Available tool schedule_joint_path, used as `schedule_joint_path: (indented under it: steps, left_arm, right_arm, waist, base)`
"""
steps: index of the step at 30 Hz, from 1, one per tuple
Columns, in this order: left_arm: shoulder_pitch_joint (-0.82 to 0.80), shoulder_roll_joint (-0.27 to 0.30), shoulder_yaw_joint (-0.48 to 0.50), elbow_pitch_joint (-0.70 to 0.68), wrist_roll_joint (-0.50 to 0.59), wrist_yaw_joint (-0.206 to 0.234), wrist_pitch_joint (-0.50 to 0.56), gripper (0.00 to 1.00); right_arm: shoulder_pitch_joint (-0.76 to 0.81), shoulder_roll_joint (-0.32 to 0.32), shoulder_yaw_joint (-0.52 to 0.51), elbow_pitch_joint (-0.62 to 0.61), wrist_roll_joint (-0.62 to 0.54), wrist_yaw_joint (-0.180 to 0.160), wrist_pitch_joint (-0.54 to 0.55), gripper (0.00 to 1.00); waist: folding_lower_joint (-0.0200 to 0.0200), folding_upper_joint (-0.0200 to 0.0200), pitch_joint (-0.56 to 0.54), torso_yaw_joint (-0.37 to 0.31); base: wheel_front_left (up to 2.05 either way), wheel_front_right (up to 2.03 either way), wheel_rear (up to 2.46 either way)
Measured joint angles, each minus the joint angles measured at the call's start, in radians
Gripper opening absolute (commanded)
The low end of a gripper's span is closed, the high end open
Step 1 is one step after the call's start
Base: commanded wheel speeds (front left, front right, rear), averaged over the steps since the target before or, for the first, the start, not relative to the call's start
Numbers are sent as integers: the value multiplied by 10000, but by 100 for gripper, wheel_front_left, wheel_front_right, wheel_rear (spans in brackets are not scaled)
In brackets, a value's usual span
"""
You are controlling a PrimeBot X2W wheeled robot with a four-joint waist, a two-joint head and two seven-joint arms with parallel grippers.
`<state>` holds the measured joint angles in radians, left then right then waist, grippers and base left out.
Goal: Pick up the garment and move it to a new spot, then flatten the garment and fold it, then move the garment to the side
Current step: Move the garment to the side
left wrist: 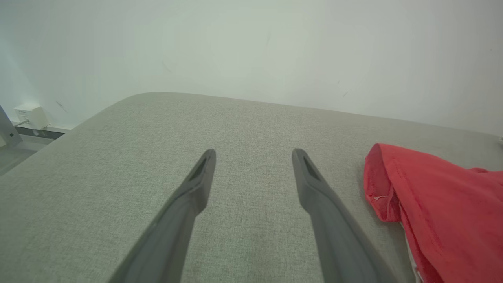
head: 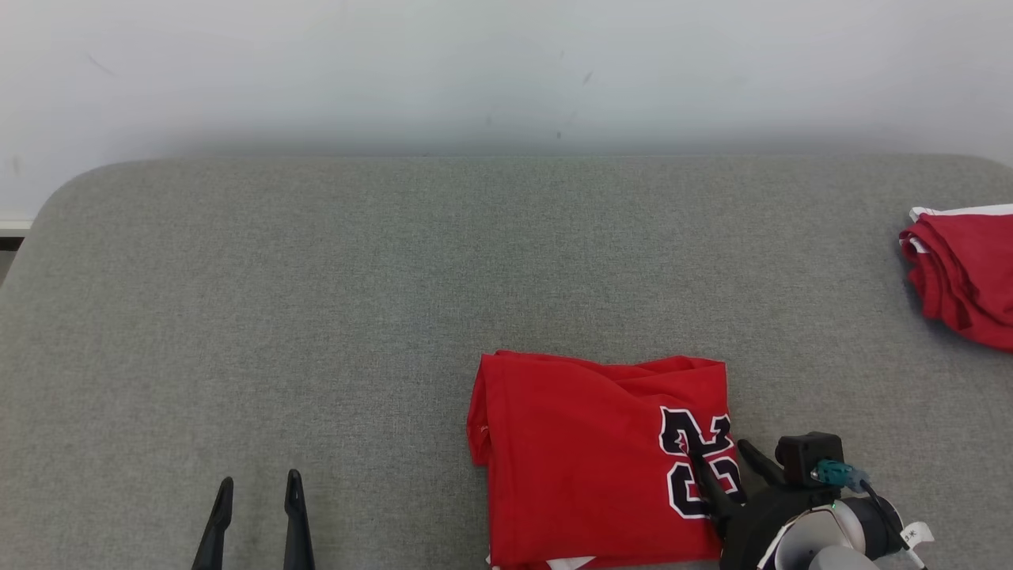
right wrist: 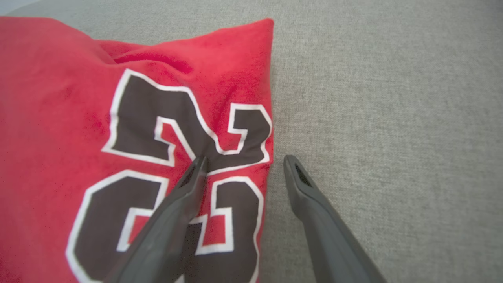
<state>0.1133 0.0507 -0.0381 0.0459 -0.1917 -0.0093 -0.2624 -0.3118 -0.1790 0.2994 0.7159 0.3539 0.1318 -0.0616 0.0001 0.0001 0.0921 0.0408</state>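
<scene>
Spreading across most of the head view, the table (head: 316, 317) has a soft grey cover and runs back to a pale wall (head: 506, 71). That leaves plenty of bare room for sliding cloth about.

The garment (head: 586, 459) lies near the front edge, a little right of centre. It is red and already folded into a neat, roughly square packet, with black numerals (head: 700, 463) along its right side. Judging by that shape, flattening and folding look done, and only the move to the side remains.

A pile (head: 961, 273) of other red cloth sits at the far right edge, well apart from the garment. It may mark where finished pieces go, though that is a guess.

The right gripper (right wrist: 245, 160) straddles the garment's right edge with its jaws apart. One finger (right wrist: 184, 196) is over the numerals and the other (right wrist: 314, 204) over bare cover just beside the hem. This looks like a set-up for pinching that edge, but whether the tips touch the cloth I cannot tell.

The left gripper (head: 261, 480) hangs at the lower left, jaws apart, holding nothing and clear of the garment. It is probably parked out of the way.
</scene>
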Motion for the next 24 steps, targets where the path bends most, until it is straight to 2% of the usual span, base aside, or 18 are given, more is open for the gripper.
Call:
schedule_joint_path:
  steps: [1, 2, 3, 4, 9, 15, 24]
  left_arm:
    - [-33, 0, -10, 17, -17, 2, 0, 100]
    - [-82, 0, -25, 46, -23, 2, 0, 100]
    - [-118, 0, -38, 59, -25, 2, 0, 100]
    - [-127, -2, -61, 71, -36, 2, 0, 100]
    - [-151, 0, -81, 90, -198, 8, 0, 100]
    - [-413, 2, -245, 27, -301, 19, 0, 100]
    - [-1337, -4, -740, -67, -299, -105, 0, 100]
  right_arm:
    - [-92, -2, 92, 180, 36, 0, 0, 100]
    - [-194, 4, 163, 351, 105, 0, 4, 80]
    - [-266, 19, 274, 462, 182, 0, -6, 32]
    - [-335, 48, 347, 545, 297, 0, -63, 0]
    - [-685, 58, 832, 823, 805, 0, -194, 0]
    - [-1887, -299, 1024, 867, 1220, 0, -343, 0]
    - [-4156, -1530, 1143, 811, 1394, 0, -228, 0]
  waist:
    - [0, 0, 15, 0]
    - [-1, 0, 24, -2]
    - [0, 0, 26, -2]
    - [-1, 0, 27, -1]
    - [-1, -1, 67, -33]
    - [0, 0, 376, -105]
    - [1, 1, 1415, -202]
  base:
    - [0, 0, 0]
    - [0, 0, 0]
    - [0, 0, 0]
    - [0, 0, 0]
    - [0, 0, 0]
    - [0, 0, 0]
    - [0, 0, 0]
